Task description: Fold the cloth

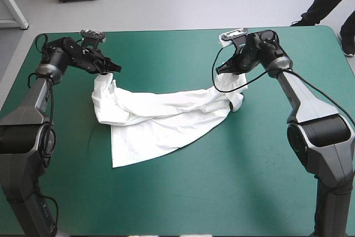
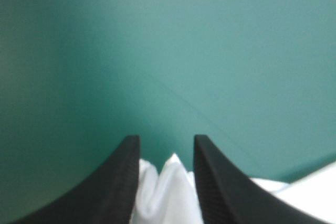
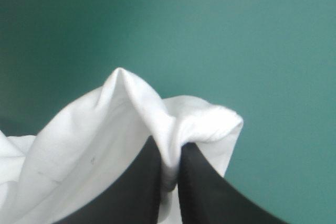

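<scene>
The white T-shirt [image 1: 161, 120] lies stretched across the middle of the table, its two far ends lifted. My left gripper [image 1: 111, 69] is opening to let go of the shirt's left end well above the cover. In the left wrist view a bunched fold of T-shirt [image 2: 165, 187] sits between the black fingers [image 2: 121, 182] of the left gripper [image 2: 167, 140]. My right gripper [image 1: 227, 70] holds the right end near the far edge. In the right wrist view the right gripper [image 3: 169, 145] pinches a ridge of T-shirt [image 3: 105, 140]. The lower hem trails toward the near left.
The teal-green cover [image 1: 233, 192] stretches wide between the shirt and the table's near edge. A narrower strip of cover [image 1: 166, 48] lies between the two grippers and the far edge.
</scene>
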`<state>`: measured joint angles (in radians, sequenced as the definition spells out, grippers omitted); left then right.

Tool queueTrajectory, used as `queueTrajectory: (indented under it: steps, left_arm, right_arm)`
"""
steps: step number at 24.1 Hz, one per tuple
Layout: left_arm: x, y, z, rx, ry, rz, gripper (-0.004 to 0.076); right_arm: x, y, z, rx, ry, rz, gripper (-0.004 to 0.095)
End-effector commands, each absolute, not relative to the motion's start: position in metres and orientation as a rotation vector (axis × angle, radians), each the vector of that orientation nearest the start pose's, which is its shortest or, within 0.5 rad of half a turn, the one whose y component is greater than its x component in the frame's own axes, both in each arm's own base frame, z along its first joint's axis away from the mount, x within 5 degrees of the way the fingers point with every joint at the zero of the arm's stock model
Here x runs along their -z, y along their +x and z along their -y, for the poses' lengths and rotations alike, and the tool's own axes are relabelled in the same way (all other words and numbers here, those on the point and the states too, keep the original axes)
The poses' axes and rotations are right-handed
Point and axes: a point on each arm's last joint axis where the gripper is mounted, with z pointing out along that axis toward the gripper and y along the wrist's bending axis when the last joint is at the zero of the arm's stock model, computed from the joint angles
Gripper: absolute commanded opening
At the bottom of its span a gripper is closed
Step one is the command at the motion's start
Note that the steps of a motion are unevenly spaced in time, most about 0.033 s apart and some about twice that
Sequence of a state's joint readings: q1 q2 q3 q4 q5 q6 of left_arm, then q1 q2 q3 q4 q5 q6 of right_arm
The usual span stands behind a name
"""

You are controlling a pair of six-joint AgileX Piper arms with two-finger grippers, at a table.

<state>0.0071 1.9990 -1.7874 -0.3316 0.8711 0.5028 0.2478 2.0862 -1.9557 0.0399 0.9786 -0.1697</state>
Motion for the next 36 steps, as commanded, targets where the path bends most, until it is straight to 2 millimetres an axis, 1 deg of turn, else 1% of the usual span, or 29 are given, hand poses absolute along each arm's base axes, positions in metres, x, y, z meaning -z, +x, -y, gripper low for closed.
queueTrajectory:
  steps: [1, 2, 3, 5, 7, 9, 12, 14, 16, 17, 18, 19, 20, 21, 22, 23, 24, 26, 28, 30, 32, 36]
  left_arm:
    - [-0.323, 0.450, 0.020, 0.160, 0.414, -2.316, 0.0438]
    - [-0.324, 0.449, 0.020, 0.159, 0.415, -2.331, 0.0454]
    - [-0.325, 0.448, 0.020, 0.162, 0.411, -2.345, 0.0459]
    - [-0.333, 0.443, 0.021, 0.176, 0.440, -2.379, 0.0459]
    - [-0.346, 0.436, 0.022, 0.191, 0.466, -2.396, 0.0459]
    - [-0.359, 0.425, 0.022, 0.180, 0.485, -2.399, 0.0459]
    - [-0.381, 0.401, 0.023, 0.180, 0.509, -2.432, 0.0458]
    - [-0.391, 0.385, 0.023, 0.198, 0.507, -2.482, 0.0458]
    - [-0.401, 0.368, 0.027, 0.221, 0.495, -2.521, 0.0458]
    - [-0.405, 0.354, 0.035, 0.231, 0.498, -2.522, 0.0457]
    - [-0.405, 0.344, 0.041, 0.236, 0.523, -2.526, 0.0457]
    - [-0.403, 0.325, 0.054, 0.245, 0.551, -2.547, 0.0454]
    - [-0.398, 0.316, 0.061, 0.257, 0.569, -2.569, 0.0454]
    - [-0.384, 0.298, 0.073, 0.285, 0.603, -2.621, 0.0454]
    - [-0.375, 0.289, 0.077, 0.295, 0.626, -2.654, 0.0454]
    - [-0.354, 0.274, 0.081, 0.292, 0.644, -2.731, 0.0455]
    - [-0.342, 0.263, 0.081, 0.273, 0.643, -2.780, 0.0455]
    - [-0.320, 0.246, 0.078, 0.261, 0.667, -2.860, 0.0455]
    - [-0.302, 0.237, 0.075, 0.260, 0.695, -2.917, 0.0455]
    - [-0.288, 0.233, 0.075, 0.264, 0.706, -2.941, 0.0455]
    - [-0.275, 0.231, 0.075, 0.269, 0.720, -2.937, 0.0455]
    - [-0.266, 0.233, 0.075, 0.257, 0.726, -2.893, 0.0455]
  right_arm:
    - [-0.325, 0.454, -0.104, -0.146, -0.478, -2.408, 0.0260]
    - [-0.325, 0.454, -0.102, -0.161, -0.470, -2.411, 0.0295]
    - [-0.326, 0.454, -0.097, -0.177, -0.458, -2.420, 0.0365]
    - [-0.331, 0.453, -0.089, -0.193, -0.439, -2.435, 0.0453]
    - [-0.339, 0.452, -0.081, -0.233, -0.410, -2.441, 0.0496]
    - [-0.351, 0.449, -0.075, -0.274, -0.396, -2.442, 0.0500]
    - [-0.369, 0.439, -0.069, -0.315, -0.392, -2.444, 0.0500]
    - [-0.379, 0.430, -0.066, -0.316, -0.396, -2.443, 0.0500]
    - [-0.389, 0.422, -0.066, -0.316, -0.402, -2.436, 0.0500]
    - [-0.397, 0.415, -0.066, -0.326, -0.401, -2.432, 0.0500]
    - [-0.400, 0.412, -0.065, -0.327, -0.403, -2.433, 0.0500]
    - [-0.405, 0.405, -0.065, -0.331, -0.402, -2.437, 0.0500]
    - [-0.405, 0.401, -0.065, -0.332, -0.402, -2.443, 0.0500]
    - [-0.406, 0.392, -0.064, -0.334, -0.404, -2.458, 0.0500]
    - [-0.404, 0.387, -0.063, -0.337, -0.404, -2.473, 0.0500]
    - [-0.399, 0.378, -0.062, -0.335, -0.404, -2.501, 0.0500]
    - [-0.393, 0.370, -0.061, -0.336, -0.407, -2.535, 0.0500]
    - [-0.384, 0.362, -0.060, -0.340, -0.414, -2.580, 0.0500]
    - [-0.375, 0.358, -0.060, -0.345, -0.413, -2.614, 0.0500]
    - [-0.371, 0.357, -0.060, -0.344, -0.429, -2.624, 0.0500]
    - [-0.371, 0.356, -0.065, -0.329, -0.453, -2.623, 0.0500]
    - [-0.371, 0.357, -0.071, -0.316, -0.485, -2.601, 0.0496]
